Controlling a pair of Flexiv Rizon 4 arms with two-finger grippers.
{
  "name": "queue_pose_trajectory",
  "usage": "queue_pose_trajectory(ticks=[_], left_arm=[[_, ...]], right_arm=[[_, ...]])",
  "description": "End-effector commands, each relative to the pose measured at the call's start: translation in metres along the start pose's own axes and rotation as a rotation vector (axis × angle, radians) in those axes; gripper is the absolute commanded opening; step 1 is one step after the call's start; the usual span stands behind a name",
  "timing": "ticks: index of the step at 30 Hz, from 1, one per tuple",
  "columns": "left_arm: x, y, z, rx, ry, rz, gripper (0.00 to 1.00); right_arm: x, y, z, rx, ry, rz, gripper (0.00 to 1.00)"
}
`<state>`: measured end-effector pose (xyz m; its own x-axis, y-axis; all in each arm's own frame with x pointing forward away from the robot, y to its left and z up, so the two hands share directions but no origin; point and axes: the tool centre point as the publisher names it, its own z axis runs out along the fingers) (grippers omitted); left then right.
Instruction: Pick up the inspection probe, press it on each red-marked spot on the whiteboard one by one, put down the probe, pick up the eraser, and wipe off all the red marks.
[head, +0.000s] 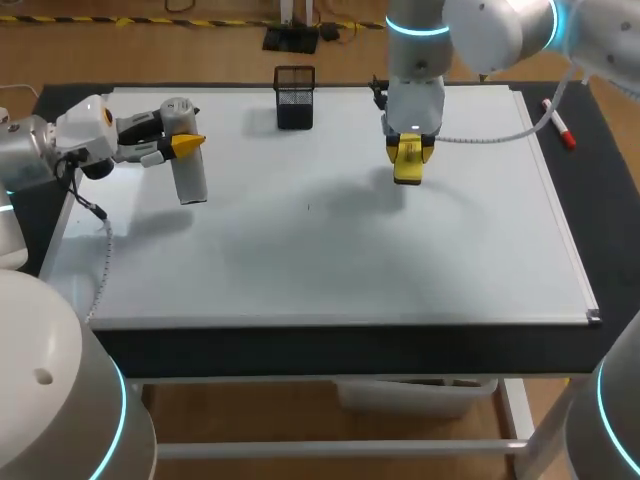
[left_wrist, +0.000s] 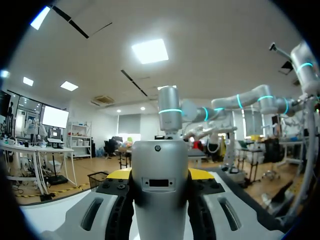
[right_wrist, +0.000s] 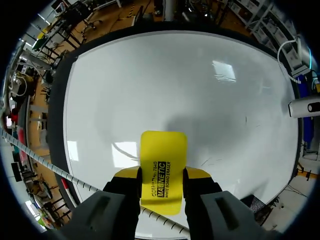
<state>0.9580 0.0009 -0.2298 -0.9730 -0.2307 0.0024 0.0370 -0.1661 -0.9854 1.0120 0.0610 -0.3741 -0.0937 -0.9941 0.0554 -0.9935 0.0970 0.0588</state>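
My right pincer (right_wrist: 160, 175) pinches the eraser (right_wrist: 162, 155) above the whiteboard (head: 330, 260) near its far edge; my left pincer (head: 188, 145) pinches the probe (head: 192, 182) over its left edge. The unparked probe could slip; a tilted eraser would miss marks.

One whiteboard (head: 330, 260), one probe (head: 191, 180), one eraser (head: 408, 172), one mesh cup (head: 294, 97), one marker (head: 560, 126), two tools: left tool (head: 188, 146), right tool (head: 411, 150).

Left arm (head: 40, 150): in from the left, wrist level. Left gripper (head: 190, 144) points sideways toward the middle, both fingers clamped on the probe (head: 190, 180). Right arm (head: 430, 50): in from the far right, wrist pointing straight down. Right gripper (head: 411, 152) pinches the eraser (head: 408, 172) from two sides.
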Motion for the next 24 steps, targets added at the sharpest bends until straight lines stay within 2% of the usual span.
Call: queue_pose_trajectory(ticks=[1, 24], left_arm=[[0.000, 0.000, 0.000, 0.001, 0.000, 0.001, 0.00], [0.000, 0.000, 0.000, 0.001, 0.000, 0.001, 0.00]], right_arm=[[-0.003, -0.019, 0.003, -0.033, 0.012, -0.007, 0.00], [-0.003, -0.073, 0.020, -0.062, 0.012, -0.035, 0.00]])
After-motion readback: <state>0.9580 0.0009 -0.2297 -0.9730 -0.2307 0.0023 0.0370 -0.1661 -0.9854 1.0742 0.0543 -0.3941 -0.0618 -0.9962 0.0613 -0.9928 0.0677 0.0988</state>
